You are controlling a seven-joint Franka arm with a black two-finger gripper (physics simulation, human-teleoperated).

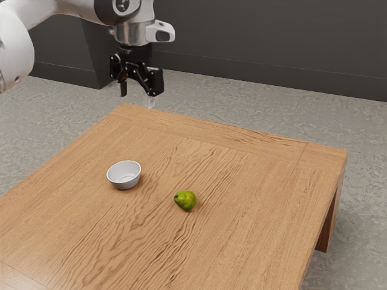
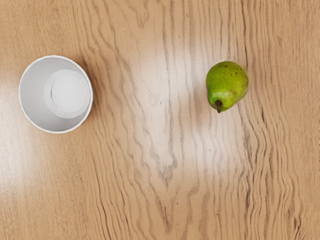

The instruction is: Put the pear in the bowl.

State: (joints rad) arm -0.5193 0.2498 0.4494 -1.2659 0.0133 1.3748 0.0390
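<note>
Green and whole, the pear (image 1: 186, 200) lies on the bare wood of the desk (image 1: 242, 241), near the middle of the exterior frame, its narrow end toward that frame's left. The tool (image 1: 137, 100) hangs at the upper left, high above the surface, its fingers spread wide with nothing between them. The step in hand looks to be the reach for the pear. It would be done well by centring over the fruit's thick body while still high, turning so the fingers straddle its width rather than its length, then coming straight down and closing gently around the widest part. A grip too near the tapering end, or too high on the rounded flank, could let it roll or squirt away. The white bowl (image 1: 124, 174) stands upright left of centre in the exterior frame, up and left of the pear and well apart from it; it is empty, open-mouthed, with sloping walls. It looks light enough to skid if knocked, so the pear should be lifted clear of the rim, brought over the middle and lowered before release, not dropped.
</note>
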